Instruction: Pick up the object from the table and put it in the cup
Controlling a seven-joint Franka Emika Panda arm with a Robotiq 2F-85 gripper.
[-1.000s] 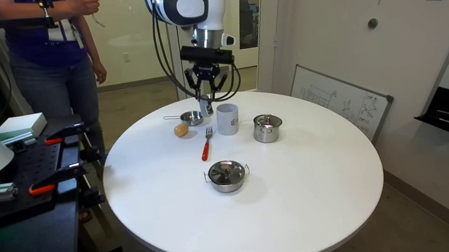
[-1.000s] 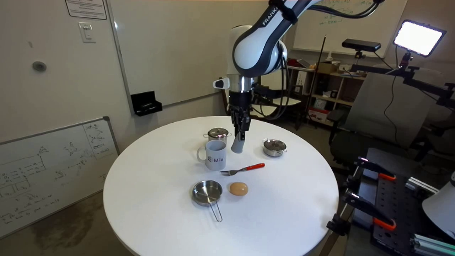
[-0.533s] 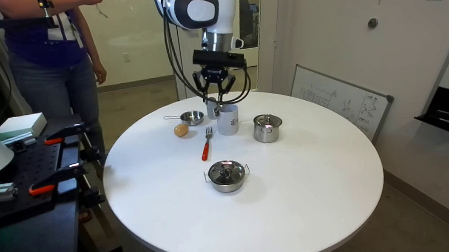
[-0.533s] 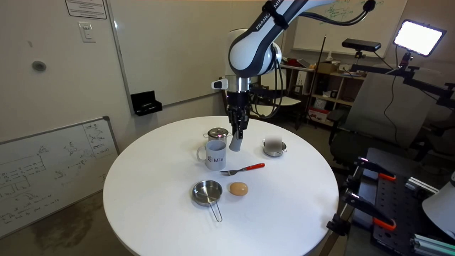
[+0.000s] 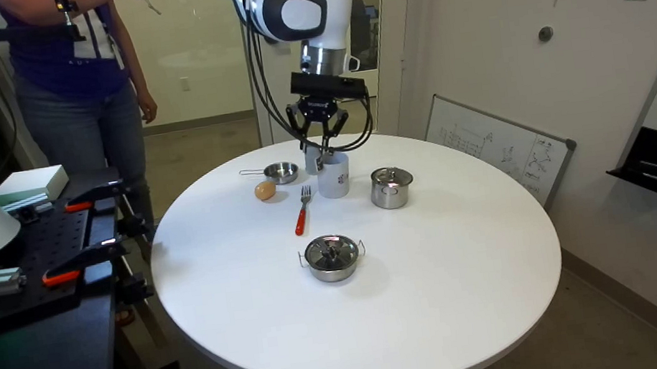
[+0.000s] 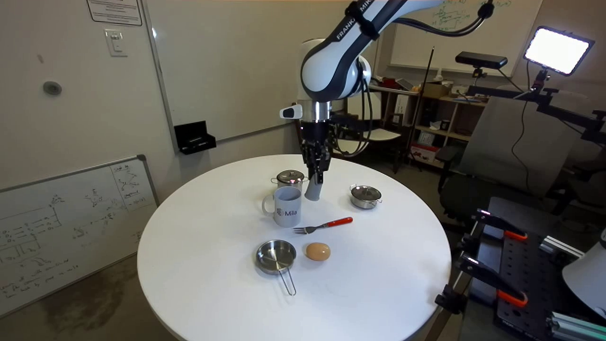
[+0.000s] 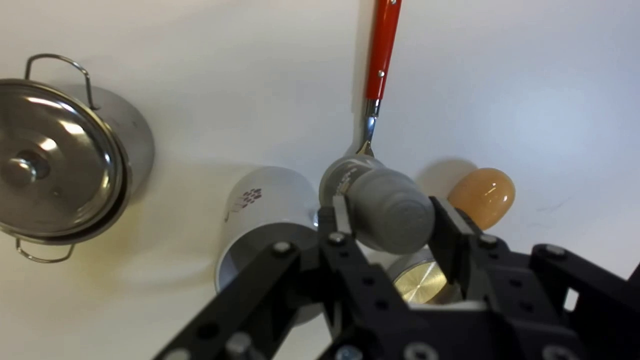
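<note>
My gripper point(image 7: 391, 204) is shut on a grey, bottle-like object point(image 7: 395, 212) with a rounded top and a dark label. I hold it in the air, slightly tilted, as an exterior view point(image 6: 313, 189) shows. The cup is a white mug point(image 7: 270, 195) with a printed logo, upright on the table. An exterior view point(image 6: 287, 208) shows its handle. In the wrist view the held object is right beside the mug, and a finger covers part of the mug's opening. In an exterior view the gripper point(image 5: 316, 147) and object point(image 5: 310, 160) are left of the mug's rim point(image 5: 334, 177).
A red-handled fork point(image 6: 339, 221) and a tan-orange egg point(image 6: 318, 251) lie near the mug. A small steel pan point(image 6: 276, 258) with a wire handle is beside the egg. Two lidded steel pots, a tall one point(image 5: 391, 192) and a low one point(image 5: 332, 265), stand on the round white table point(image 5: 453, 282).
My gripper has moved with the grey object toward the mug, rightward and a little down in one view and slightly left in another. It stays shut on it. The things on the table have not moved.
</note>
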